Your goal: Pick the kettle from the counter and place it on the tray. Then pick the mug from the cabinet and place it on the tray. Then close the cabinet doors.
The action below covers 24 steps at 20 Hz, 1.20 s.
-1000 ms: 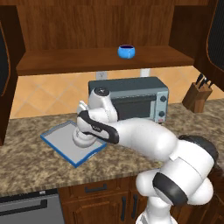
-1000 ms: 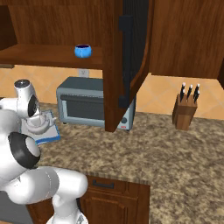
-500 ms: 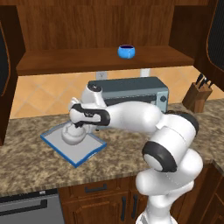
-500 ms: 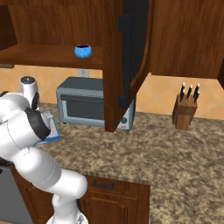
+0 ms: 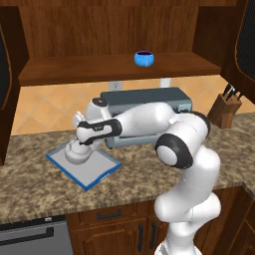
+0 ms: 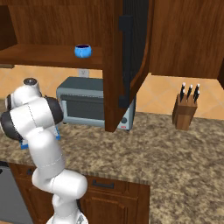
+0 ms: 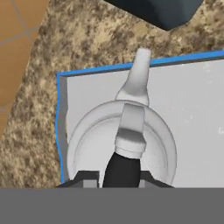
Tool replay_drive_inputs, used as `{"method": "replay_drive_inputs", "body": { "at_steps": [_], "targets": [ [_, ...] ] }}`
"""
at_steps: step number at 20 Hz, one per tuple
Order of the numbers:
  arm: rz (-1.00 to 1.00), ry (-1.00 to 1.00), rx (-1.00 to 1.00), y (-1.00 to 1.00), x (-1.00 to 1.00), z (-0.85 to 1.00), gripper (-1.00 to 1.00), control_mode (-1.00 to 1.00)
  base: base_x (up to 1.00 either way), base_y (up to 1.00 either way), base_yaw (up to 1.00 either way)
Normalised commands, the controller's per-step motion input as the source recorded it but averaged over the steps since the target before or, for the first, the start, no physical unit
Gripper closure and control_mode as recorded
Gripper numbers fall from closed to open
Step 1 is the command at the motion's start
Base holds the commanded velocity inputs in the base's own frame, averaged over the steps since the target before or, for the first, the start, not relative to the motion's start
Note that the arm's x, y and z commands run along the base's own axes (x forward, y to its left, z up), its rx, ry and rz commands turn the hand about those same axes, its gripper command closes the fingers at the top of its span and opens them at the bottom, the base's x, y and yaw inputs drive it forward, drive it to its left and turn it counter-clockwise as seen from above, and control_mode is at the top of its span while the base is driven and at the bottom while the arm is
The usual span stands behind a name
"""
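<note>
Left base view has my pincer (image 5: pixel 79 143) low at centre left, right over the kettle (image 5: pixel 78 152), which sits on the tray (image 5: pixel 97 170) near its back corner. I cannot tell whether my fingers are apart or clamped; the hand hides them here. Hand view looks straight down: the kettle (image 7: pixel 122 140) fills the lower middle, spout pointing up the frame, dark handle running down toward my fingertips, and the tray's blue rim (image 7: pixel 59 113) runs just left of it and along the top. Speckled counter (image 7: pixel 30 109) lies beyond that rim.

Around me: the grey toaster oven (image 5: pixel 149 102) stands right behind my forearm at centre frame, close to the tray. Up top, the blue mug (image 5: pixel 144 58) sits on the cabinet shelf (image 5: pixel 99 67), well above everything. A knife block (image 5: pixel 224 109) stands at far right on the counter.

Right base view, and the open cabinet door (image 6: pixel 127 61) juts toward the camera at centre, covering part of the toaster oven (image 6: pixel 83 103). The mug (image 6: pixel 82 50) shows upper left.
</note>
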Motion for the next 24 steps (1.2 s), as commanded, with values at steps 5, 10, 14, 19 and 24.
{"method": "replay_drive_inputs", "body": {
  "at_steps": [5,10,14,19,24],
  "targets": [
    [0.00,0.00,-0.01,0.25,0.39,-0.12,1.00,-1.00,0.00,0.00,0.00],
    [0.00,0.00,-0.03,0.11,0.18,-0.27,1.00,-1.00,0.00,0.00,0.00],
    [0.00,0.00,-0.03,0.04,0.04,-0.26,-1.00,-1.00,0.00,0.00,0.00],
    [0.00,0.00,0.00,-0.01,-0.03,0.01,-1.00,-1.00,0.00,0.00,0.00],
    [0.03,-0.01,0.00,-0.05,-0.20,0.18,-1.00,-1.00,0.00,0.00,0.00]
  ]
}}
